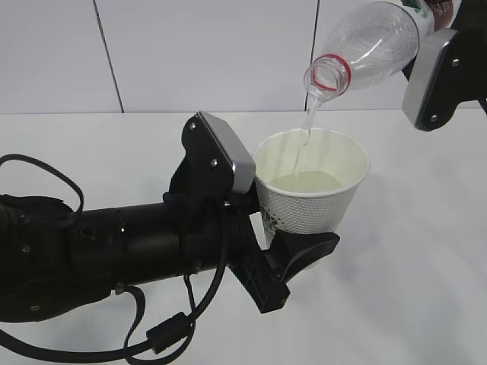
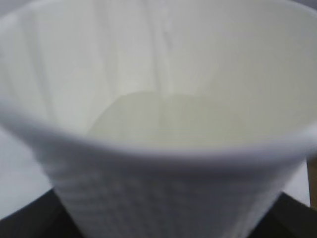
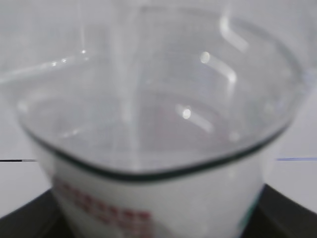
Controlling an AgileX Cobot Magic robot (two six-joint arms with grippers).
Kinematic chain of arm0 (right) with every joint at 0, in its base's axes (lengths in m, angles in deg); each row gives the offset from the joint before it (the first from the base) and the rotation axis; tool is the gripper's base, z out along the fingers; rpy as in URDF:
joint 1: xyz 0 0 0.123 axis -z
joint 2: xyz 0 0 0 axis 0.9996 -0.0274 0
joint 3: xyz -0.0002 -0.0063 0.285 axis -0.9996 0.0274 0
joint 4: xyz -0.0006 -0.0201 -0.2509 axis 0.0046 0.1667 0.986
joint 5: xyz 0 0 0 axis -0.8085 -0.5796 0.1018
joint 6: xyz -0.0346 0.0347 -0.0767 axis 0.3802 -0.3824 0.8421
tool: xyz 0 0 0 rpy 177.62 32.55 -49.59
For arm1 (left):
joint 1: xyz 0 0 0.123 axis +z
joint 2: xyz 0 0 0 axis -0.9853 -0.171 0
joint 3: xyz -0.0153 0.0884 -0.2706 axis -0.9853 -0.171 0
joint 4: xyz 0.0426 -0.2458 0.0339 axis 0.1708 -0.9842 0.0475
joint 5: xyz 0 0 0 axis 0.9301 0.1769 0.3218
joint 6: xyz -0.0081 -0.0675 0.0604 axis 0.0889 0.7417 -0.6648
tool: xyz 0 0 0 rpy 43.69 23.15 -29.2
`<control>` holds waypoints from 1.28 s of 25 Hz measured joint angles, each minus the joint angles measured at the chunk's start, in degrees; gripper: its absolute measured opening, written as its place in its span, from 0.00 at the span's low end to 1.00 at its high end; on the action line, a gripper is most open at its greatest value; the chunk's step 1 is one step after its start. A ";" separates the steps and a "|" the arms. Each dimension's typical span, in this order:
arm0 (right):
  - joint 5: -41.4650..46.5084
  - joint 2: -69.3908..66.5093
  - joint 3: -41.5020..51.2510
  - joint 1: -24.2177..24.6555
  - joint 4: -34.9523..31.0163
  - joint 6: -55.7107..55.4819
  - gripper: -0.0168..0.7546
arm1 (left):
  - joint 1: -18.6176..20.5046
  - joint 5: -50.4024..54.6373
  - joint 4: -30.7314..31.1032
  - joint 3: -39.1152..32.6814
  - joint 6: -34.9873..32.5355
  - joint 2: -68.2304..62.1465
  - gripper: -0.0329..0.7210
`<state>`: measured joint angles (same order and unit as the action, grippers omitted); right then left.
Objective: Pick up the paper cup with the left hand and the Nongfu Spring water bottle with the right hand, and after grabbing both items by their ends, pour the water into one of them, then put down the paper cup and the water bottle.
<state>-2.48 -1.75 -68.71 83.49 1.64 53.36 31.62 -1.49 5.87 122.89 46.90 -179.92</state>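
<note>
White table, water entering paper cup

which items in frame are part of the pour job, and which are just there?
Part of the job:
- paper cup, held by the left hand
- Nongfu Spring water bottle, tilted, held by the right hand
- water streaming from bottle into cup

Just there:
- white table
- wall behind
- no other loose items visible
</note>
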 joint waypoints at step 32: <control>-0.12 0.00 0.00 0.00 0.00 0.00 0.67 | 0.00 0.28 0.00 0.00 0.00 0.00 0.77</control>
<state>-2.59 -1.75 -68.71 83.49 1.64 53.36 31.62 -1.22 5.87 122.89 46.90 -179.92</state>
